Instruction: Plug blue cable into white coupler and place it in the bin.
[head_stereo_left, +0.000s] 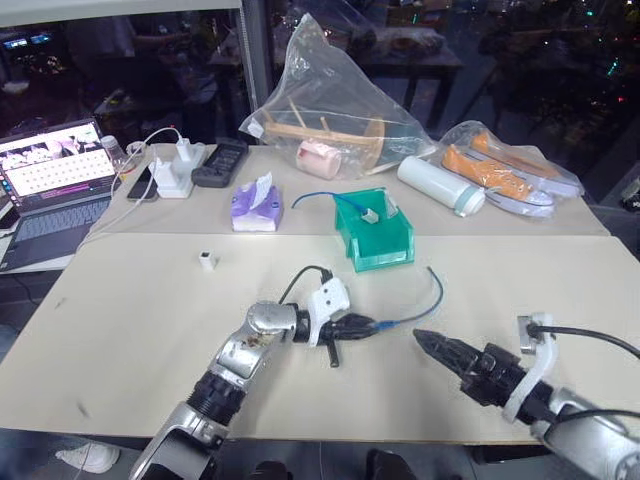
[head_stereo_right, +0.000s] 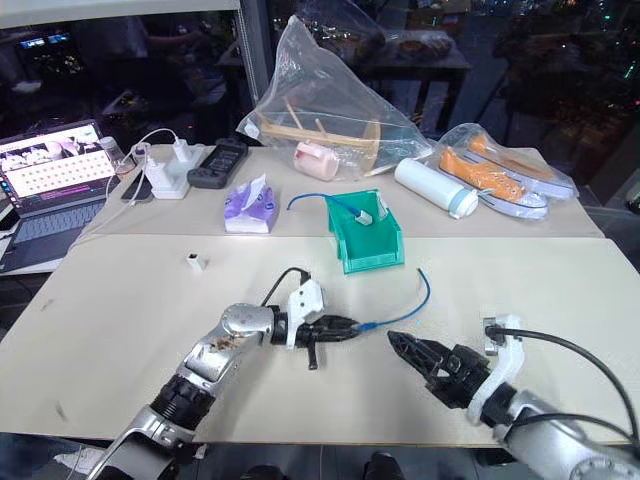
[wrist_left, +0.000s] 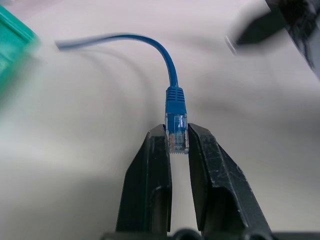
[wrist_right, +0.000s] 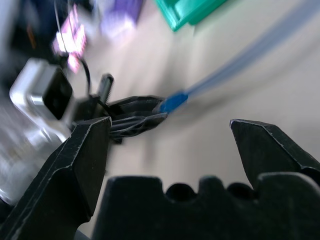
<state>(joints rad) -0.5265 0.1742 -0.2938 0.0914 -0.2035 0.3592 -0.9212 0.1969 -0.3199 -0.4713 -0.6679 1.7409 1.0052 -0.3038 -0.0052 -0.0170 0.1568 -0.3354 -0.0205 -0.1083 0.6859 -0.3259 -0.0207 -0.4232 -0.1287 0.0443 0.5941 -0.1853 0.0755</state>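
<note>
While left hand (wrist_left: 178, 142) pinches blue cable (wrist_left: 175, 100) plug mid-table, right hand (wrist_right: 170, 145) gapes empty near front edge.

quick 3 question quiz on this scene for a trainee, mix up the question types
1. True or false: the left gripper is shut on the clear plug of the blue cable.
2. Multiple choice: the white coupler on the front table is (a) in the bin, (b) lying free on the table, away from both grippers, (c) between the right gripper's fingers.
3. Fill in: the right gripper has its fingers ____ and holds nothing.

Key: 1 true; 2 b; 3 open.
</note>
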